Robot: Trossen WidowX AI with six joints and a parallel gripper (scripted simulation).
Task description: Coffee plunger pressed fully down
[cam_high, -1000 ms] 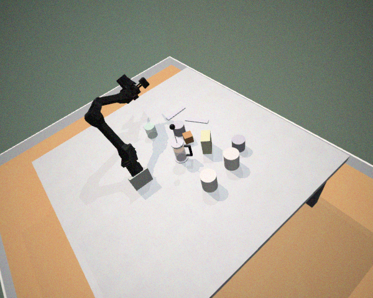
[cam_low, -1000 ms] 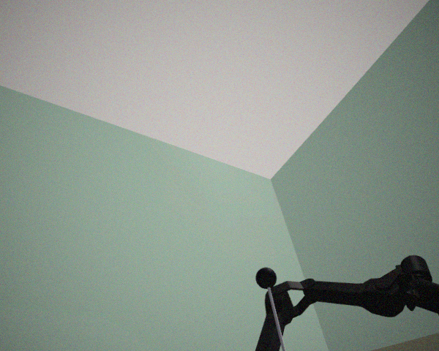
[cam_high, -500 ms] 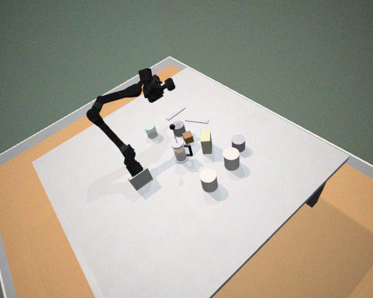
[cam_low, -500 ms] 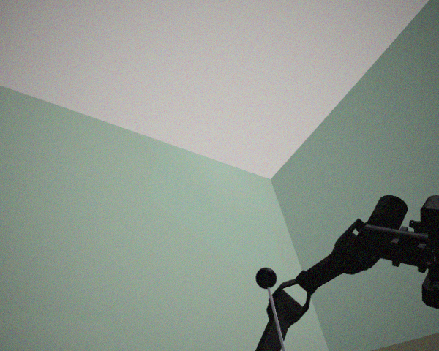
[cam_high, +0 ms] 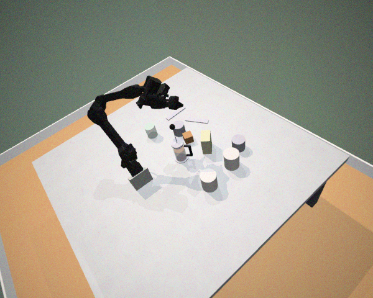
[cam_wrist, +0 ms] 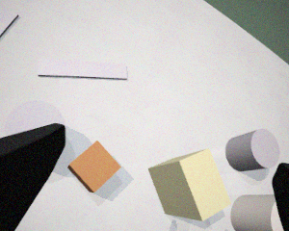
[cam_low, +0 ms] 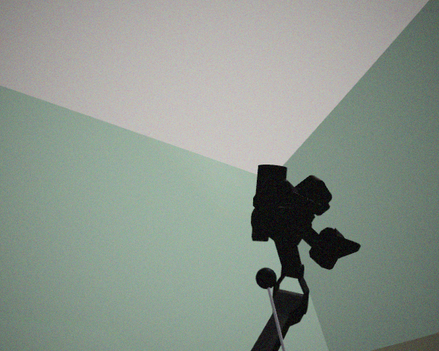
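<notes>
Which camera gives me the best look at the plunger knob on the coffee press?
The exterior view: the plunger knob stands as a sharp black ball on its thin rod against the plain green wall. The top view shows it small, raised above the coffee press. The wrist view catches the orange cube by the press, not the knob.

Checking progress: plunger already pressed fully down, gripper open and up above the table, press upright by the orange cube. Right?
Not quite. The top view shows the plunger knob on its rod high above the press, not pressed yet. The gripper is open and aloft; the press stands upright by the orange cube.
</notes>
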